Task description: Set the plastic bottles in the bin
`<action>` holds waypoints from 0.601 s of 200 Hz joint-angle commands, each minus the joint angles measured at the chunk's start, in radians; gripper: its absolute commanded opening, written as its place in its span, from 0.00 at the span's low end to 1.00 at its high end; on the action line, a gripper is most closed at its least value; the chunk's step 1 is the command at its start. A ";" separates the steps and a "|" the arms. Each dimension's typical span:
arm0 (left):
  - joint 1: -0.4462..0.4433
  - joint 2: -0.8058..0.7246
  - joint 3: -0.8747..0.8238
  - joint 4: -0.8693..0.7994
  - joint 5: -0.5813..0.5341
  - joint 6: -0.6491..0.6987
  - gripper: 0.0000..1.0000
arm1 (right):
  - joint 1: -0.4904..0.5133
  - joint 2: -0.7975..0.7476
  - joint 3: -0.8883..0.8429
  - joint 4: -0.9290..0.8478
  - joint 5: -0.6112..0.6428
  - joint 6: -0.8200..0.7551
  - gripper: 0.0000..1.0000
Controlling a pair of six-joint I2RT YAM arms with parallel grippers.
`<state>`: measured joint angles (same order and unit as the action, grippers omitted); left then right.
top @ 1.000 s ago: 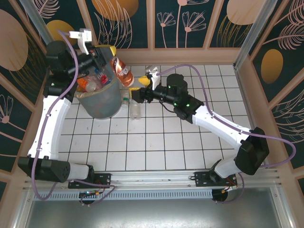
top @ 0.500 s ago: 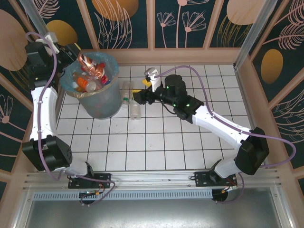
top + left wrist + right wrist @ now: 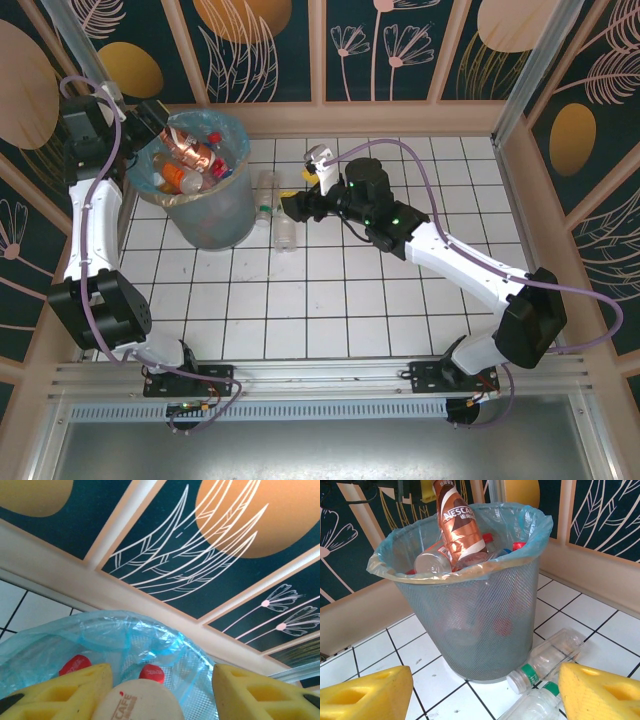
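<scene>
Swung leftward, the left gripper (image 3: pixel 160 674) hangs at the rim of the bin (image 3: pixel 470 615), fingers apart, letting go of the brown-labelled bottle (image 3: pixel 457 525) propped inside. Next the right gripper (image 3: pixel 485 674), fingers apart, must drop onto a clear bottle (image 3: pixel 547 657) lying beside the bin.

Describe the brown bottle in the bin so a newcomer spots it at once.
Find the grey mesh bin with its blue liner at the table's far left. Among the bottles piled inside, the brown bottle leans steeply, poking above the rim. Its brown-and-white Nescafé label sets it apart from the clear ones beside it.
</scene>
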<state>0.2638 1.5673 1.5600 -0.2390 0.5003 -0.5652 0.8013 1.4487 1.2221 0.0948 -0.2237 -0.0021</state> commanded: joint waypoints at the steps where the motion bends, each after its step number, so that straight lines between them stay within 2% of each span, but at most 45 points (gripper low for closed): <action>1: 0.005 -0.016 0.046 -0.044 -0.078 0.059 0.58 | 0.017 0.005 0.045 -0.012 0.028 -0.022 0.77; 46: 0.003 -0.036 0.078 -0.074 -0.201 0.121 0.59 | 0.037 0.027 0.069 -0.036 0.050 -0.041 0.77; 73: 0.003 -0.002 0.086 -0.056 -0.123 0.087 0.59 | 0.045 0.049 0.085 -0.040 0.052 -0.044 0.77; 120: -0.007 0.029 0.066 -0.047 -0.092 0.074 0.57 | 0.071 0.090 0.134 -0.078 0.062 -0.063 0.77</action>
<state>0.2634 1.5703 1.6142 -0.2955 0.3695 -0.4839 0.8528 1.5223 1.3022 0.0360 -0.1822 -0.0334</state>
